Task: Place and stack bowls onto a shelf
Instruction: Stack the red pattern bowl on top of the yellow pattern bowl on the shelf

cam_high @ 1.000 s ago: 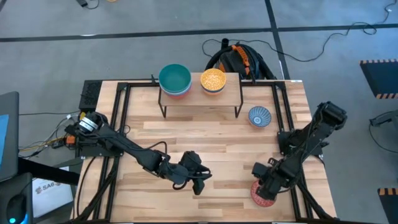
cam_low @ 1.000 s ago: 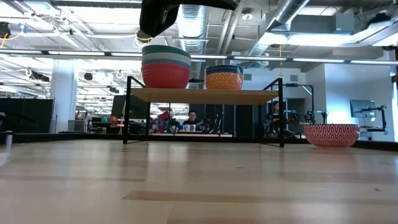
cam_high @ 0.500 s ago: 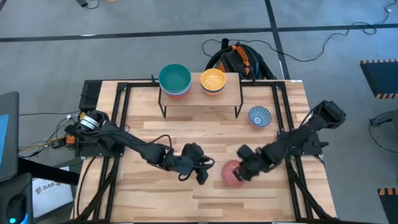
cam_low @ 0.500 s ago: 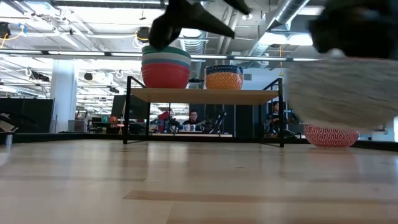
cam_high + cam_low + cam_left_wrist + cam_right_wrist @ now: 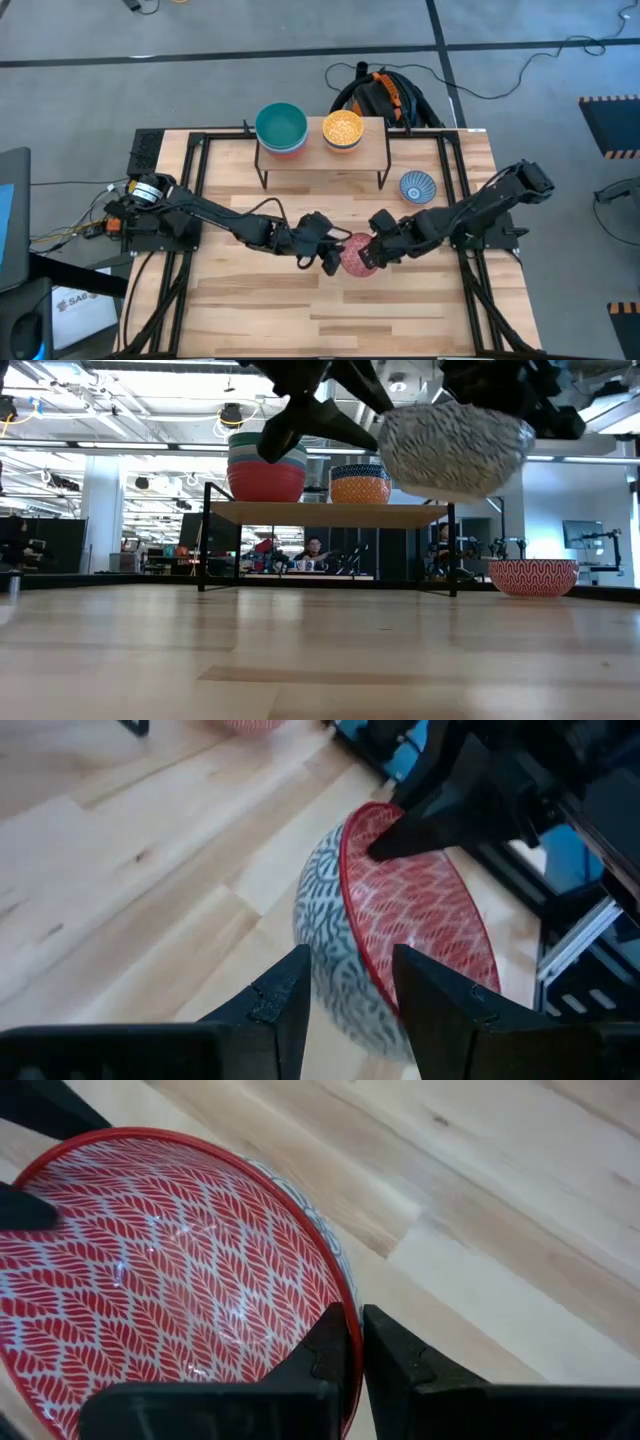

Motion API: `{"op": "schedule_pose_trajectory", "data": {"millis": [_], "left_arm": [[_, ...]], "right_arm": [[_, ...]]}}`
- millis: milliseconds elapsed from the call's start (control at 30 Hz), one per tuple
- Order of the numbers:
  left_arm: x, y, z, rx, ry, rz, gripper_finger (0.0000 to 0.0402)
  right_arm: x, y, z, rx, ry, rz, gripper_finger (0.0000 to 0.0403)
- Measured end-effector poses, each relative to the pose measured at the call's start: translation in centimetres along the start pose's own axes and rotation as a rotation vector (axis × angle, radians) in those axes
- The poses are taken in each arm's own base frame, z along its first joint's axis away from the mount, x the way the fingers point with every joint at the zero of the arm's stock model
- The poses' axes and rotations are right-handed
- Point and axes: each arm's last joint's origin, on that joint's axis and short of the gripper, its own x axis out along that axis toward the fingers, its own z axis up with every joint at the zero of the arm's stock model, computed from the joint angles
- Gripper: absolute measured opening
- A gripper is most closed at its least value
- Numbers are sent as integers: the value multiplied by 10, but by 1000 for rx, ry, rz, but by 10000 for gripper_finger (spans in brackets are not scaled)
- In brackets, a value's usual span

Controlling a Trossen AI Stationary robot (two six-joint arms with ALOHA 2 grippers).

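Right gripper (image 5: 372,252): pinches rim of patterned pink-red bowl (image 5: 356,254), lifted.
Left gripper (image 5: 326,258): fingers apart, straddling the opposite rim (handover likely).
Shelf (image 5: 375,152): beyond both.

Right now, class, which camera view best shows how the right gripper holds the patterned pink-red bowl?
The right wrist view: the right gripper pinches the patterned pink-red bowl by its rim, one finger inside, one outside. The left wrist view shows the grip from across the bowl, the high view a small bowl between both arms, the low view only the raised bowl's underside.
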Motion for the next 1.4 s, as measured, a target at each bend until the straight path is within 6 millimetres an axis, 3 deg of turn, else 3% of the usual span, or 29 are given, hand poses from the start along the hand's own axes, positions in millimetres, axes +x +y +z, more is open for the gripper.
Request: {"op": "schedule_pose_trajectory", "data": {"millis": [267,767,933,1100,1300,1400], "left_arm": [[5,16,12,-11,3,72,105],[8,28,13,25,66,121,51],[25,35,-3,79,162,121,66],[43,47,-28,46,301,154,95],[41,52,-42,59,386,220,106],[39,50,-46,62,417,214,106]], "right_arm": [[-7,1,18,29,-8,-7,46],[-13,4,21,-35,-8,-1,48],[9,3,20,-135,-4,-84,48],[47,8,12,-136,72,-152,47],[85,22,1,-118,121,-123,46],[87,26,-2,-120,132,-91,46]]}}
